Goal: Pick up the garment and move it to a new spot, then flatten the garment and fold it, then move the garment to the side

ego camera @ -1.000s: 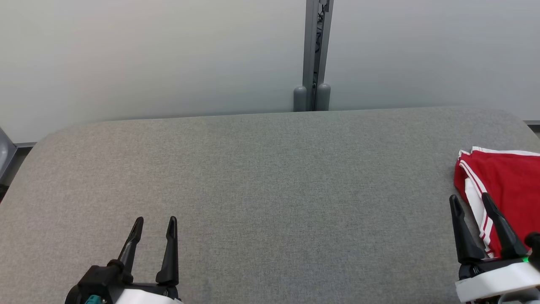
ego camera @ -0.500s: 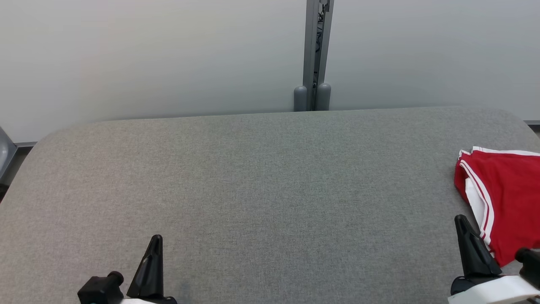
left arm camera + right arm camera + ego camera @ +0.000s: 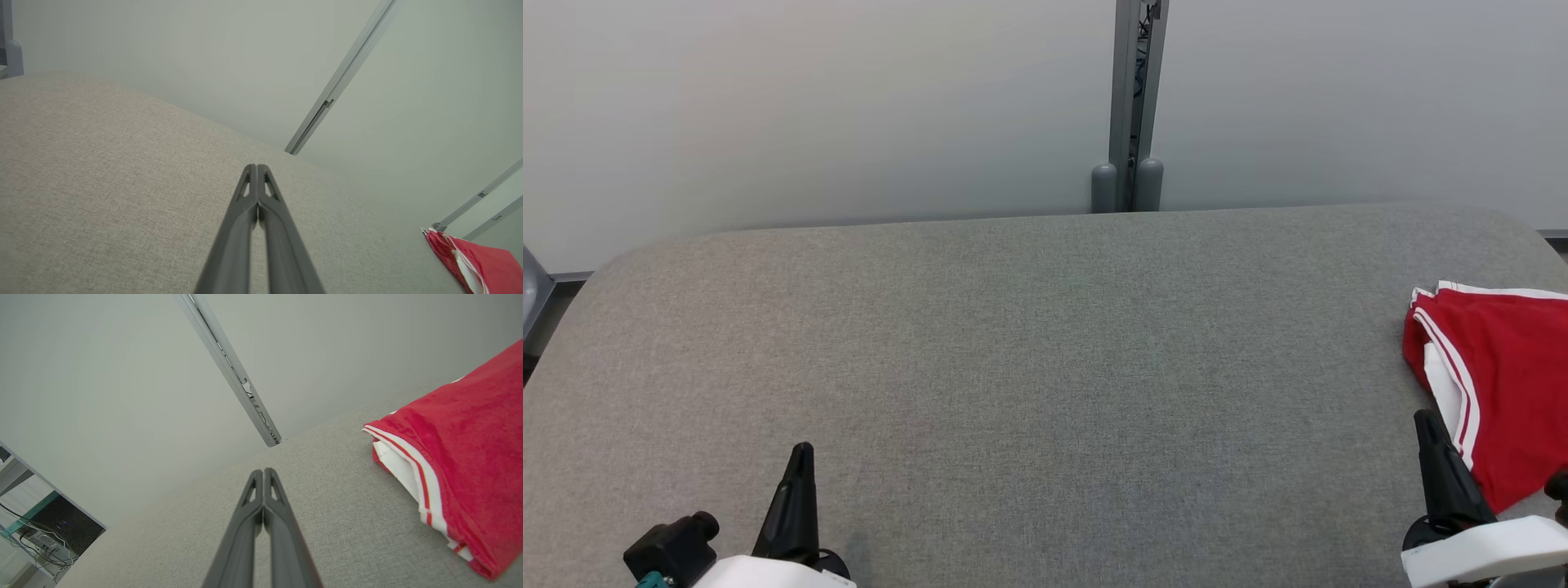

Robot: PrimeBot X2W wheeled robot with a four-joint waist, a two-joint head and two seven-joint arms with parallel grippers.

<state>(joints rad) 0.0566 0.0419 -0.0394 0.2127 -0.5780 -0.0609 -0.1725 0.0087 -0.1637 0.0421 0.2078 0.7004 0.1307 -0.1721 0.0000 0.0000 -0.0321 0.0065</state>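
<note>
While my two arms sit low at the near edge of the grey cloth-covered table, the garment lies at the table's right side, partly cut off by the head view's right border. It is red with white hems carrying thin red stripes. It is folded over on itself, with a white inner layer showing at its left edge.

My left gripper is at the lower left, its two dark fingers pressed together along their length and clamped on nothing. It points across bare table, well apart from the garment.

My right gripper is at the lower right, its fingers likewise pressed together and empty. It stands just beside the garment's striped hem. In the right wrist view a strip of bare grey cloth separates the fingertips from that hem.

Behind the table is a pale wall, divided by a vertical grey metal post. Two rounded grey caps sit at the post's base, at the table's far edge.
</note>
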